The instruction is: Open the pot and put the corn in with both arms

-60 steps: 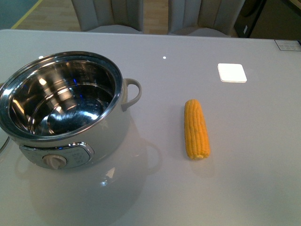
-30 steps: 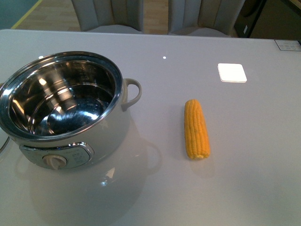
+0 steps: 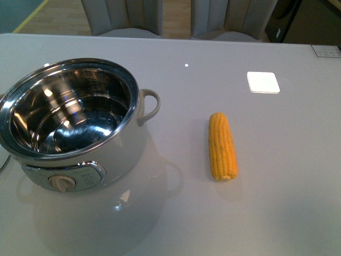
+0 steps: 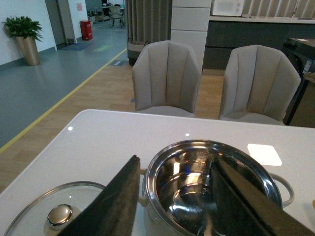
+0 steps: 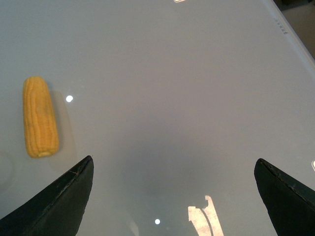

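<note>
The corn (image 3: 222, 146) lies bare on the table (image 3: 277, 213), roughly midway between its left and right edges. It is a tapered yellow-orange cob with tight rows of kernels, its narrow end pointing toward the far edge. It sits well apart from the pot (image 3: 127, 152), probably left in the open so that fingers can close across its width.

The pot stands nearer the left edge. It has round white walls, a polished steel bowl and rim, a loop handle (image 3: 151, 104) facing the corn and a knob (image 3: 63, 183) facing the near edge. It is already uncovered. Its glass lid (image 4: 34, 209) rests flat between the pot and the left edge, so dropping the corn in looks like the remaining step.

The left gripper (image 4: 173, 164) is held back on the near side of the pot with its jaws spread and empty. The right gripper (image 5: 173, 161) is also wide apart, holding nothing, with the corn off to one side.
</note>
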Controlling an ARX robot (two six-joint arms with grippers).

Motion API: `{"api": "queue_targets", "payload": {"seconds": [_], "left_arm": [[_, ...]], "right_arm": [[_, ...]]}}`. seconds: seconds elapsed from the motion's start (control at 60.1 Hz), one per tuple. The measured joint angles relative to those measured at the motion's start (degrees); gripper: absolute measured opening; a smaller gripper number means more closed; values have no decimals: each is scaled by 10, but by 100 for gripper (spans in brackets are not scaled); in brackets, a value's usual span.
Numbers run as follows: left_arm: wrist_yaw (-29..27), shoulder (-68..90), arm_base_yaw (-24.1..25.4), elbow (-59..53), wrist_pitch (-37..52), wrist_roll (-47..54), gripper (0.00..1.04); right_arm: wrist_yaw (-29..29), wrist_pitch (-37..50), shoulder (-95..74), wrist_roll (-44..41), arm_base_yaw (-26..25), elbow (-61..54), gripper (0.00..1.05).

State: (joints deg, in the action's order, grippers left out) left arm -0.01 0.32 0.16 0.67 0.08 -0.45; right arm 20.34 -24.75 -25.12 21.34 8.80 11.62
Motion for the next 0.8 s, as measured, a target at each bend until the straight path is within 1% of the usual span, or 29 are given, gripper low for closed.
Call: {"api": "queue_targets", "payload": {"seconds": [0.1,0.133,0.183,0.216,0.283,0.316,0.382,0.482,0.615,0.798], "left_arm": [[0,0,0,0,0,0,67],[0,0,0,0,0,0,75],[0,0,0,0,0,0,82],[0,0,0,0,0,0,89],[0,0,0,0,0,0,99],[0,0,0,0,0,2,99],[0,0,0,0,0,2,98],[0,0,0,0,0,2,98],[0,0,0,0,0,2,98],[0,0,0,0,0,2,98]], "right_arm": [[16,33,-40,20,18,3,96],[26,60,-70,28,31,4,96],[31,90,-108,39,44,7,96],[42,121,-153,55,60,15,96],[57,173,-226,73,87,32,96],[61,198,-263,82,101,43,96],[59,242,-336,96,125,69,96],[43,297,-441,105,145,105,96],[16,364,-574,103,148,145,96],[-38,417,-707,71,139,201,96]]}}
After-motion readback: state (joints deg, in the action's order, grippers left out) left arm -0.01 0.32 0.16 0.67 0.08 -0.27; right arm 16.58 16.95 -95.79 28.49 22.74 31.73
